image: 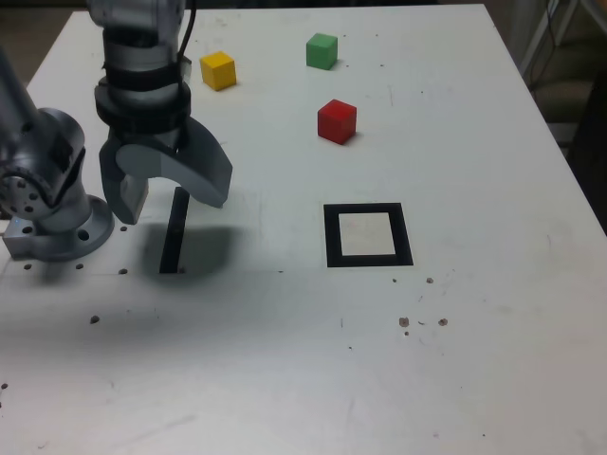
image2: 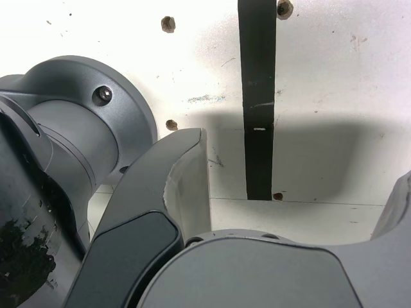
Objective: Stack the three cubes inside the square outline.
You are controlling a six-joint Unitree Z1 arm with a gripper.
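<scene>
grey metal arm [image: 142, 57], black joint bands, curved grey claw [image: 171, 194] (screws visible)

In the exterior view the arm [image: 142, 57] is running off the picture at eleven o'clock, and one jaw is hiding the black strip's [image: 174, 237] far end. In the wrist view one jaw is being cut off at four o'clock.

I work over a white tabletop [image: 474, 360], scuffed and speckled with small dark screw holes [image: 405, 322]. Beyond its far right corner I see a dim floor [image: 569, 76] and pale metal legs [image: 542, 38].
</scene>
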